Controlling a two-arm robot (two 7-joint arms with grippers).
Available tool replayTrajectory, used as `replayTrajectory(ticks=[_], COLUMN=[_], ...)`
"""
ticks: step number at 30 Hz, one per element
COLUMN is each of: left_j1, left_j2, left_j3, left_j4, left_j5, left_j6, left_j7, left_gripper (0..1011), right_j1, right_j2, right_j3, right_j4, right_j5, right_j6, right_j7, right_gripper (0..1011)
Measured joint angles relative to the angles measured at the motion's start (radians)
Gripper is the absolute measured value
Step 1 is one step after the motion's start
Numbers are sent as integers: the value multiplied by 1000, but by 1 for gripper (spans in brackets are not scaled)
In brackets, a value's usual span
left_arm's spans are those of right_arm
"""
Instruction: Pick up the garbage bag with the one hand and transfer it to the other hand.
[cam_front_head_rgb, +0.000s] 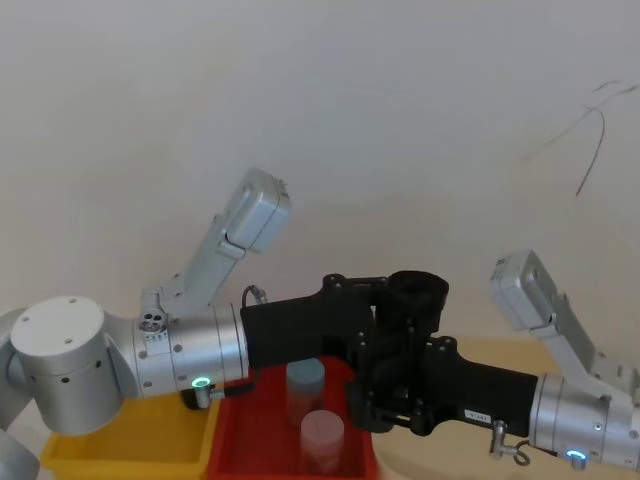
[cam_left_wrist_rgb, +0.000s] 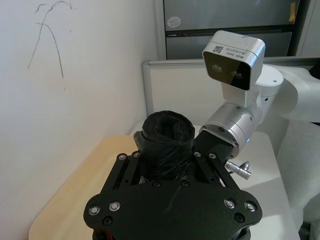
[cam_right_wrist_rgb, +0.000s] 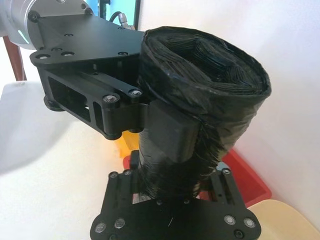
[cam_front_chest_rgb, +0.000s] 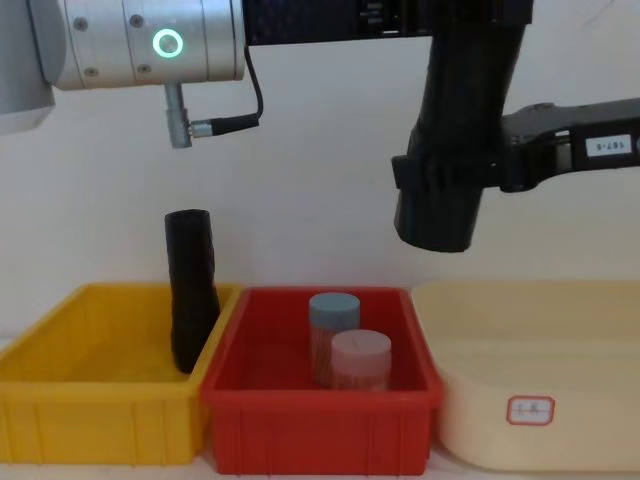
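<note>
The left tool (cam_right_wrist_rgb: 190, 135) apparently hides part of the garbage bag (cam_right_wrist_rgb: 205, 70).

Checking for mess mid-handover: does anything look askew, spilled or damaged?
Nothing spilled or damaged. Only the spare roll looks askew: it stands on end in the yellow bin, slightly tilted, beside the red bin. The jars stand upright. The left end effector grips the garbage bag in mid-air, with the right end effector around it.

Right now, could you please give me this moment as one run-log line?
phase: handover | garbage bag: upright, in mid-air | left gripper: shut on bag | right gripper: closing on bag
</note>
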Motion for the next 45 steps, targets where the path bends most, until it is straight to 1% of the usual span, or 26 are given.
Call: replayTrajectory(ticks=[3, 5, 7, 9, 11, 13, 14, 15, 18, 22, 23, 24, 27, 34, 38, 41, 45], left_j1=[0, 0, 1, 1, 1, 1, 1, 1, 2, 6, 7, 8, 16, 40, 64, 78, 109], left_j2=[0, 0, -1, -2, -2, -2, -2, -2, -1, 3, 4, 5, 11, 26, 37, 42, 49], left_j3=[0, 0, 0, 0, 0, 0, 0, 0, 0, -2, -3, -4, -11, -32, -51, -61, -81], left_j4=[-1, -1, -2, -2, -2, -3, -3, -3, -3, -7, -8, -9, -16, -33, -48, -55, -69], left_j5=[-2, -3, -5, -6, -6, -7, -7, -7, -8, -10, -10, -10, -11, -10, -10, -10, -10], left_j6=[1, 2, 3, 4, 4, 5, 5, 5, 5, 5, 4, 4, 3, -3, -8, -11, -20], left_j7=[1, 1, 1, 2, 2, 2, 2, 3, 3, 12, 15, 17, 32, 82, 128, 151, 200], left_gripper=[375, 387, 434, 504, 542, 617, 629, 674, 766, 863, 914, 914, 1001, 1000, 1000, 1000, 1000], right_j1=[1, 1, 1, -1, -3, -8, -9, -13, -19, -29, -33, -35, -42, -54, -57, -57, -51], right_j2=[0, 0, 1, 1, 2, 4, 4, 5, 8, 16, 19, 21, 30, 47, 55, 56, 54], right_j3=[-1, -1, -1, -1, 1, 5, 6, 9, 15, 25, 30, 32, 42, 59, 66, 68, 71], right_j4=[0, 0, 0, -1, -3, -6, -7, -10, -14, -19, -20, -20, -21, -18, -10, -4, 12], right_j5=[1, 2, 3, 4, 5, 5, 6, 6, 6, 7, 8, 9, 12, 20, 20, 20, 10], right_j6=[0, 0, -2, -5, -7, -9, -9, -9, -9, -9, -9, -9, -7, 8, 21, 32, 55], right_j7=[-2, -3, -6, -11, -16, -25, -30, -38, -52, -74, -82, -86, -100, -130, -155, -171, -208], right_gripper=[579, 547, 529, 510, 510, 510, 510, 510, 510, 510, 510, 510, 510, 510, 510, 510, 510])
